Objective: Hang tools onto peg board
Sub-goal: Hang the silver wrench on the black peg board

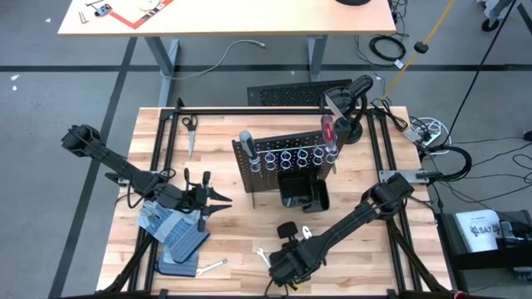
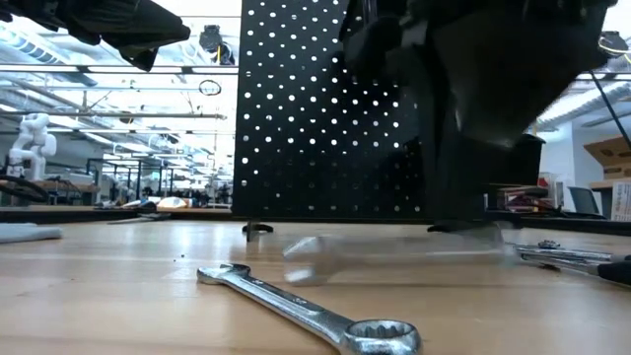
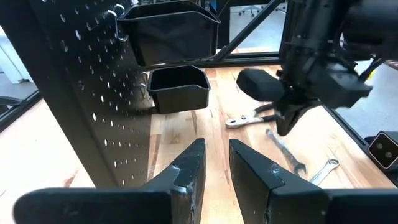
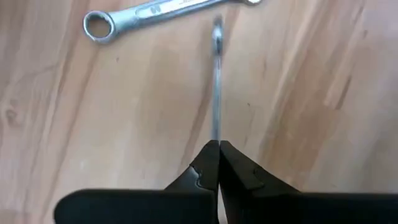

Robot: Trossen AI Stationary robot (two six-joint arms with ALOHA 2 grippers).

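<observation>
The black peg board (image 1: 283, 158) stands upright mid-table. A grey-handled screwdriver (image 1: 247, 141) and a red-handled one (image 1: 328, 133) stick in its silver rings, and a black bin (image 1: 303, 195) sits at its near side. Near the table's front edge my right gripper (image 1: 283, 267) (image 4: 218, 144) is shut on a thin silver wrench (image 4: 216, 87). A second wrench (image 2: 306, 306) (image 4: 155, 12) lies flat on the wood, and the pliers (image 3: 249, 118) lie close by. Left of the board, my left gripper (image 3: 216, 155) hangs slightly open with nothing between its fingers. My right gripper pinches one end of the wrench (image 4: 216, 134) between its two fingertips, coming steeply from above. The wrench shows edge-on and runs straight out past the fingertips. In the low view it is a blur (image 2: 394, 251) just above the wood; whether its far end touches the table I cannot tell.
Blue-grey gloves (image 1: 170, 228) lie near the front left, with another small wrench (image 1: 212, 267) beside them. Scissors (image 1: 189, 129) lie at the far left. A black ribbed mat (image 1: 291, 93) lies beyond the table's far edge. Bare wood shows right of the board.
</observation>
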